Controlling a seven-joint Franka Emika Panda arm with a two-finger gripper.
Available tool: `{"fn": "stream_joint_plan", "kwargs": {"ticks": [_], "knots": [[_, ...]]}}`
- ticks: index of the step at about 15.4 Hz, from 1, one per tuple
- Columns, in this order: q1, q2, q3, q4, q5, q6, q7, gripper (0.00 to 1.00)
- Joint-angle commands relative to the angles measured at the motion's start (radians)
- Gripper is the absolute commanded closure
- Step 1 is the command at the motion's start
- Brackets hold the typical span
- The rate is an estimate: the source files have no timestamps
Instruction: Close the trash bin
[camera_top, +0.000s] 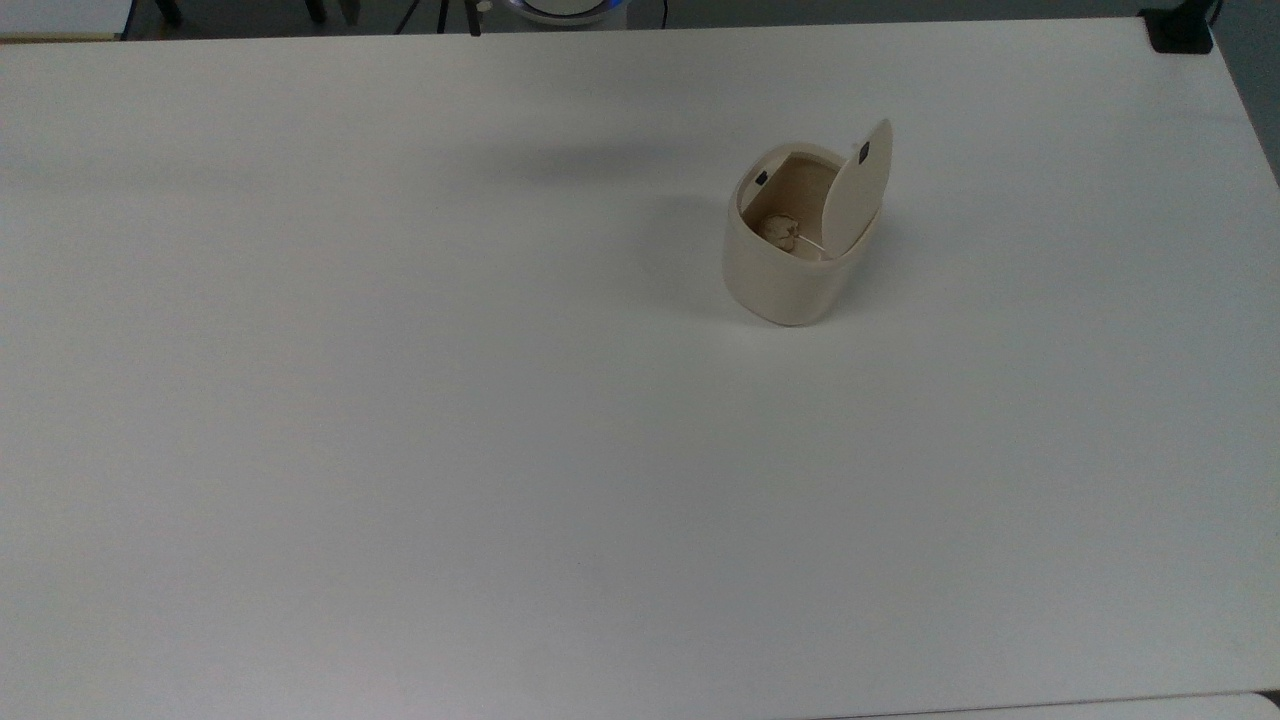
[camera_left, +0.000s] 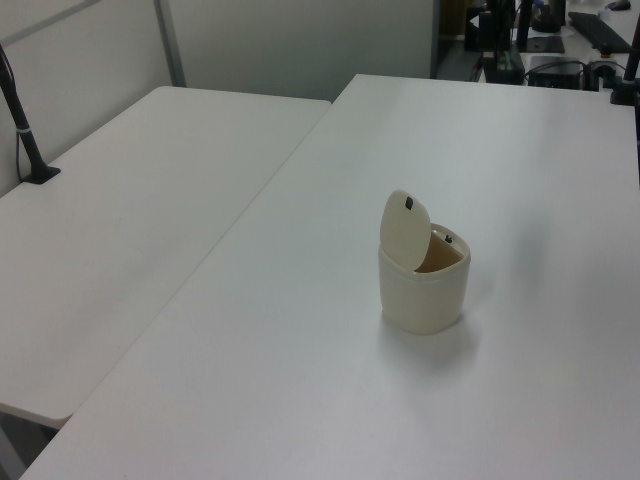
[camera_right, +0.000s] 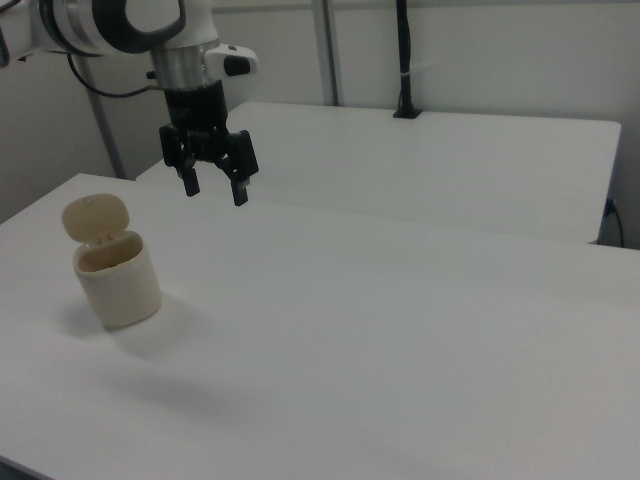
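While its lid (camera_top: 858, 186) stands raised, nearly upright on its hinge, the trash bin (camera_top: 790, 270) sits on a wide white table (camera_top: 400, 450), toward the top view's upper right. It is small, cream-beige, with a rounded-square body. A small black square shows near the free end of the lid's inner face, and another small black square sits on the rim across from the hinge. Inside the bin lies a small crumpled pale lump (camera_top: 780, 229).

In the left view the bin (camera_left: 424, 290) stands alone near the middle of the table, its lid (camera_left: 407, 230) upright on the left view's left side of the opening.

In the right view the bin (camera_right: 118, 280) is at the right view's left, and the arm's black gripper (camera_right: 213, 191) hangs in the air above the table, up and to the right view's right of the bin, well apart from it. Its two fingers point downward and are spread apart, holding nothing. A second white table (camera_right: 480, 160) stands behind.
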Motion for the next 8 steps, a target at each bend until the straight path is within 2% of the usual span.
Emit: {"fn": "stream_joint_plan", "kwargs": {"ticks": [1,8], "knots": [[0.003,0.000,-0.006,0.000,0.016,0.003,-0.010,0.00],[0.007,0.046,-0.005,0.026,0.016,0.003,-0.067,0.00]]}}
